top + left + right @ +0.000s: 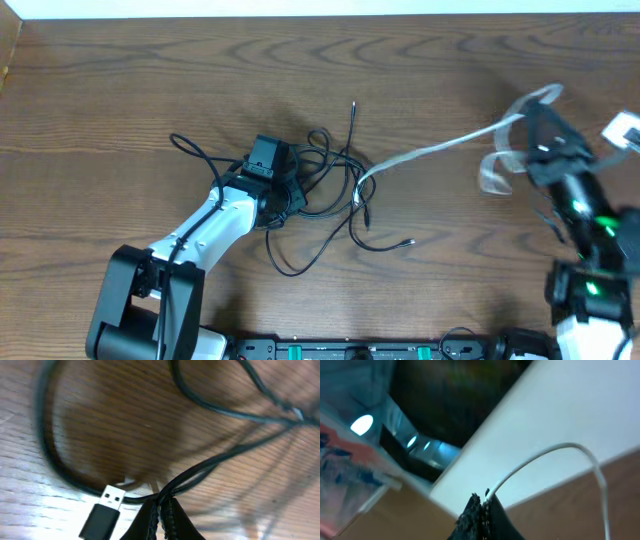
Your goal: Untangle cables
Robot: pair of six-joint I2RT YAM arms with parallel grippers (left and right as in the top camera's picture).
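A tangle of thin black cables [325, 185] lies at the table's middle. My left gripper [275, 195] sits on its left side, shut on a black cable [195, 467] that runs between its fingertips [162, 505]. A black USB plug [102, 512] lies just left of them. A white cable [430, 150] stretches taut from the tangle up to the right, blurred near its end. My right gripper [535, 135] is raised at the far right and shut on the white cable [545, 457], which arcs out from its closed tips [482, 505].
Loose black plug ends [405, 243] and a cable loop [300, 262] trail toward the front edge. The table's far edge and a pale wall [560, 415] show in the right wrist view. The arm bases stand at the front corners.
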